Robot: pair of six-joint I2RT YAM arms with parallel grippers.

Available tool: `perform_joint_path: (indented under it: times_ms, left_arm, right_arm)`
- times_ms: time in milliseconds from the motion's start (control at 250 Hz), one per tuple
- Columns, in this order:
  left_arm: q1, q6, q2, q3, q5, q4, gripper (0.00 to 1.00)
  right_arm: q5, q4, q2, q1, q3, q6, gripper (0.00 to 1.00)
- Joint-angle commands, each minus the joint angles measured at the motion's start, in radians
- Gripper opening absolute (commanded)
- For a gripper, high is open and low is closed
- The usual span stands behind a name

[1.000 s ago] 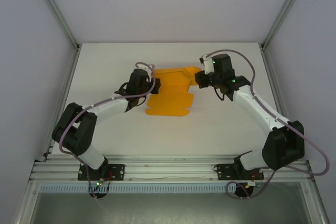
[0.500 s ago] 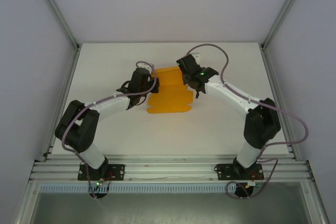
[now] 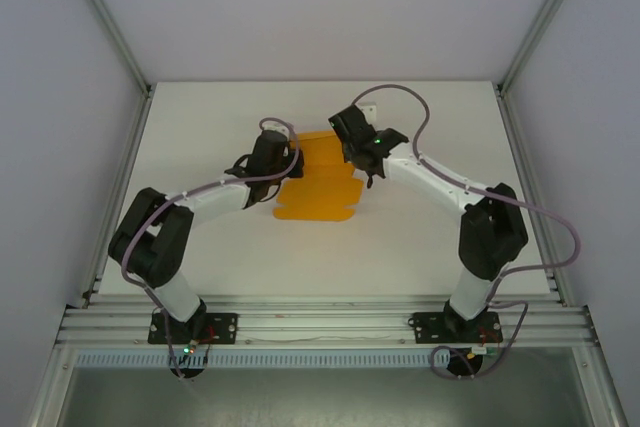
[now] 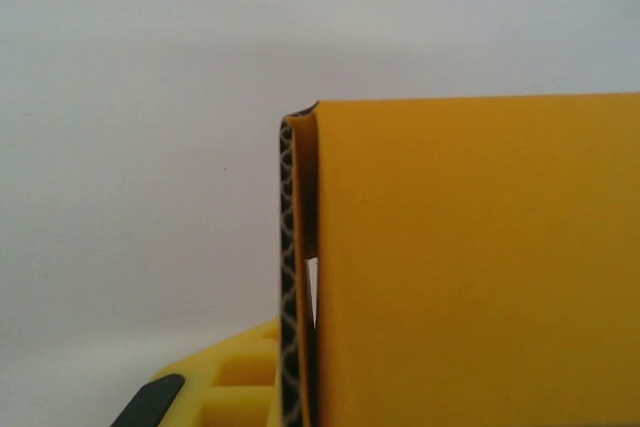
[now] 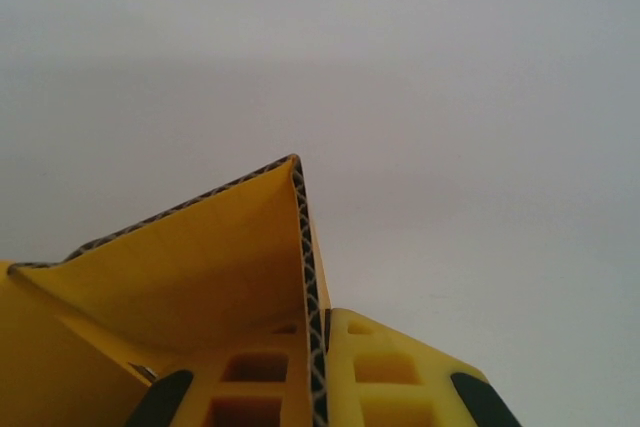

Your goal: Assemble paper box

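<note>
The paper box [image 3: 318,187] is a bright orange die-cut sheet lying mid-table, its far part raised between the two arms. My left gripper [image 3: 284,163] is shut on the sheet's left edge. In the left wrist view the card [image 4: 480,267] stands upright against the jaws, its corrugated edge pinched at my left gripper [image 4: 300,387], and one yellow finger [image 4: 230,387] shows beside it. My right gripper [image 3: 353,154] is shut on the far right flap. In the right wrist view that flap [image 5: 200,257] curves up, and my right gripper [image 5: 320,367] clamps its edge.
The white table [image 3: 430,237] spreads out around the sheet, with aluminium rails [image 3: 320,322] along the near edge. White walls close in the back and sides. Both arms reach in over the table's middle toward the far half.
My right arm has swung left over the sheet's far right flap, which now stands folded up, and its jaws have closed on it. The left gripper has kept its hold, and the sheet has shifted slightly left.
</note>
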Motion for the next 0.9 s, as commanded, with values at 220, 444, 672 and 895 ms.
perform_joint_path:
  times_ms: [220,444,672,895]
  left_arm:
    - [-0.038,-0.036,0.021,0.072,0.037,0.069,0.00]
    - [-0.038,-0.038,0.032,0.078,-0.016,0.050,0.00]
    - [-0.038,-0.022,0.028,0.076,-0.073,0.001,0.00]
    - [-0.037,-0.014,0.020,0.075,-0.111,-0.027,0.00]
  right_arm:
    - [-0.278,0.081,-0.119,0.068,-0.043,0.003,0.05]
    - [-0.386,0.125,-0.226,0.068,-0.118,-0.004,0.05]
    - [-0.342,0.064,-0.251,0.069,-0.118,-0.011,0.05]
    - [-0.409,0.094,-0.261,0.068,-0.132,-0.013,0.07]
